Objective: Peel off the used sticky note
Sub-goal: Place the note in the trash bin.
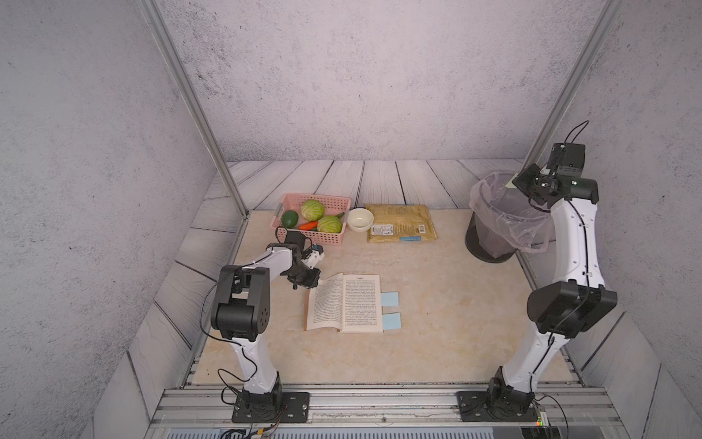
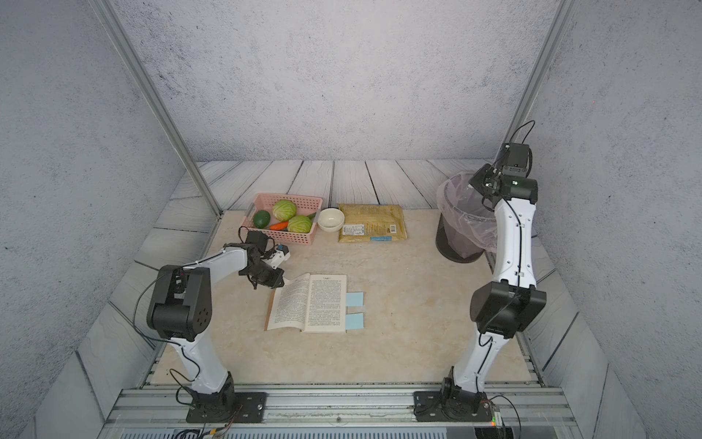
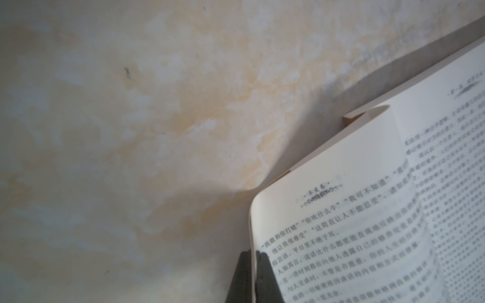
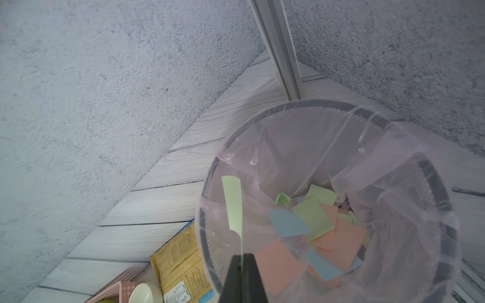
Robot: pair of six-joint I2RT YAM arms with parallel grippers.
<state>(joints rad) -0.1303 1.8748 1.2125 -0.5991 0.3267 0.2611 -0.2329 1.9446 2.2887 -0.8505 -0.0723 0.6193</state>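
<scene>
1. On your left, the left gripper sits low at the far left corner of the open book. In the left wrist view its jaws are pressed together on the left edge of the book, with several pages held between them.
2. The book lies open and flat on the marbled tabletop, near the middle, with printed text facing up.
3. Behind the book you see a pink basket holding two cabbages, an avocado and a carrot. A white bowl stands just beside it, and next to that lies a flat yellow packet.
4. Two blue sticky notes stick out from the right edge of the book, one behind the other.
5. Further right stands a mesh wastebasket with a thin plastic liner. The right wrist view shows pink, green and blue discarded notes at its bottom.
6. On your right, the right gripper hangs above the wastebasket's opening. Its jaws are closed on one edge of a pale green sticky note, the used note. The rest of the note stands free over the inside of the liner.
</scene>
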